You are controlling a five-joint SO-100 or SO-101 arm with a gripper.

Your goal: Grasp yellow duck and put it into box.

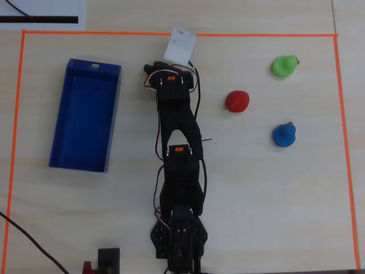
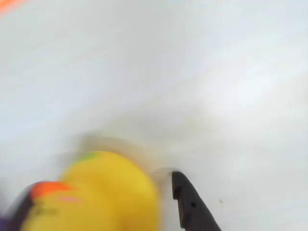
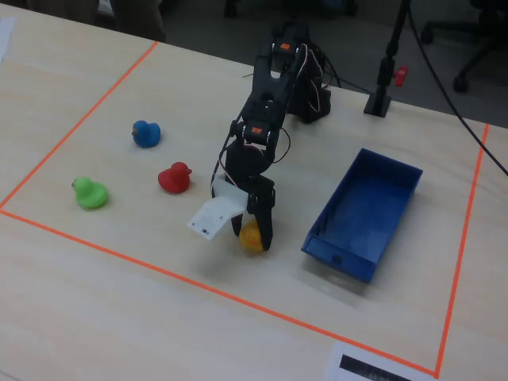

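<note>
Pale wood-grain tabletop (image 3: 95, 302), fenced by a line of orange tape (image 3: 238, 300), carries everything, with office chair legs dim at the back of the fixed view.

At the centre, the gripper (image 3: 252, 232) points down near the front tape line and has the yellow duck (image 3: 252, 236) between its black fingers. In the wrist view the duck (image 2: 103, 195) fills the lower left, blurred, its orange beak turned left, and one dark fingertip (image 2: 185, 197) stands just clear of its right flank; the other finger is only a dark sliver at the bottom left corner. The jaws stand just over a duck's width apart, closing onto the toy. Whether the duck is sitting on the table or a touch above it I cannot tell.

The duck looks like a light, smooth, rounded toy, probably a little squashy, so it may roll or squirt out of a hard pinch; a hold across the fat middle of the body seems soundest.

Outward from the claw, the blue box (image 3: 365, 214) lies near on the right of the fixed view, empty and open. On the other side sit the red duck (image 3: 174, 178), the blue duck (image 3: 146, 132) and the green duck (image 3: 90, 193), well apart from the arm (image 3: 266, 111).
</note>
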